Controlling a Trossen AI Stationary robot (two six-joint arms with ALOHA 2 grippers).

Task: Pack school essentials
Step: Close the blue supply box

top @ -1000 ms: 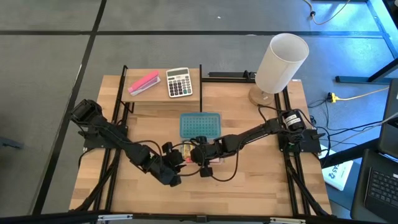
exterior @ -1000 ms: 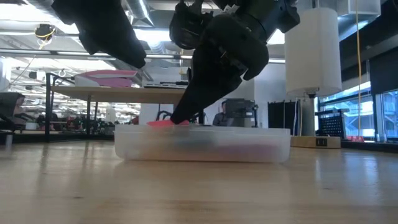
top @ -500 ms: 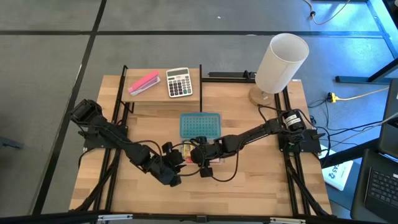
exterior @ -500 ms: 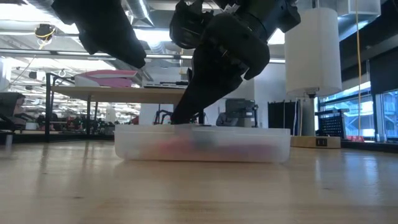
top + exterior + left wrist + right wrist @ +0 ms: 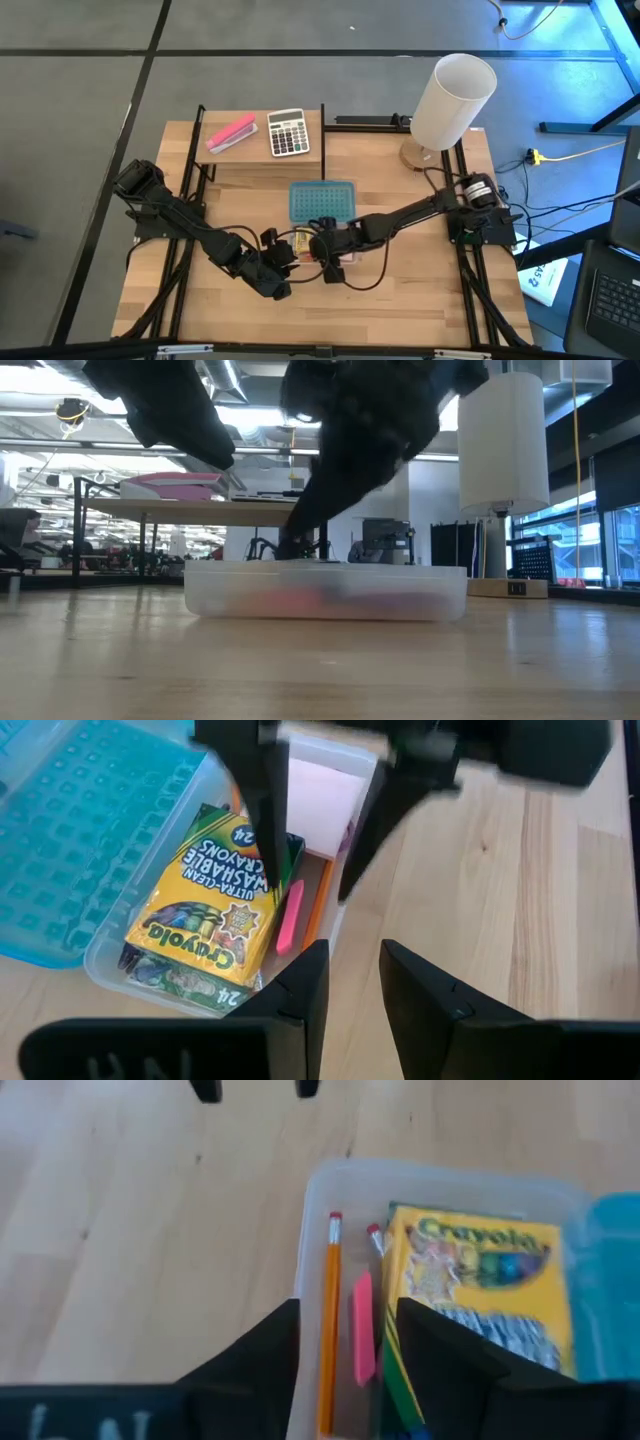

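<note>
A clear plastic box (image 5: pixel 400 595) stands mid-table, its blue lid (image 5: pixel 322 202) lying open on its far side. Inside lie a yellow-green crayon box (image 5: pixel 215 890), a pale pink sticky-note pad (image 5: pixel 322 805), an orange pencil (image 5: pixel 328 1320) and a small pink eraser (image 5: pixel 362 1330) between pencil and crayon box. My right gripper (image 5: pixel 348 1310) hangs open just above the box, its fingers on either side of the eraser and clear of it. My left gripper (image 5: pixel 350 965) waits open and empty just off the box's near left corner (image 5: pixel 292 262).
A raised shelf at the far left carries a pink stapler (image 5: pixel 231 133) and a white-grey calculator (image 5: pixel 288 132). A white lamp (image 5: pixel 450 100) stands at the far right corner. Bare wood lies along the near edge and on both sides of the box.
My right gripper has let go of the pink eraser. A second ago the eraser was at its fingertips, level with the box's rim. It has since dropped and now lies flat on the box's floor. The left arm has kept still.
</note>
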